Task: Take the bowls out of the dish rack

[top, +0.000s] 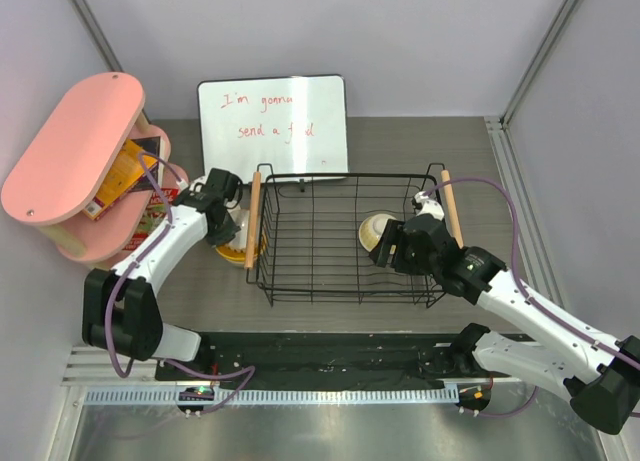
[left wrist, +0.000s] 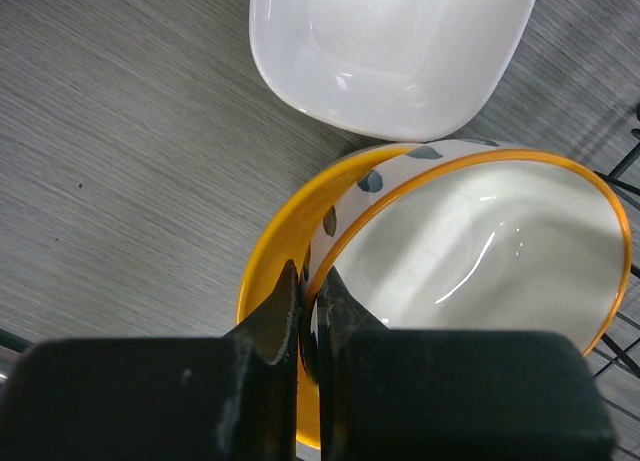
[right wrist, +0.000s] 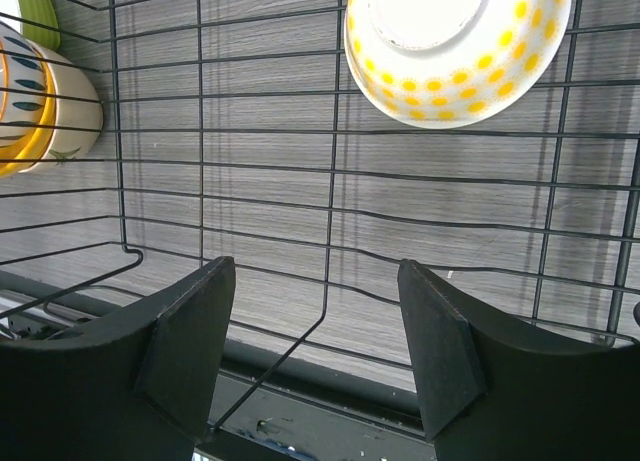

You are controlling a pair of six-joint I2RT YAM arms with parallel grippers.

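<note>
Pinching the rim of a spotted bowl (left wrist: pixel 480 251), the left claw (left wrist: pixel 306 306) is clenched tight. That bowl sits inside an orange bowl (left wrist: pixel 262 281) on the table (left wrist: pixel 120 131), with a white bowl (left wrist: pixel 390 51) just beyond. I'd settle it level before letting go. The right claw (right wrist: pixel 315 351) hangs released inside the dish rack (top: pixel 350 299), which seems to hold only a yellow-dotted bowl (right wrist: pixel 455 71) just ahead.

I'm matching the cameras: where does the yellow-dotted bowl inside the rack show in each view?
Top external: yellow-dotted bowl in the right half of the dish rack.
Left wrist: not in it.
Right wrist: top right, cut by the top edge.
Shared landmark: the rack's black wires, in all three.
</note>
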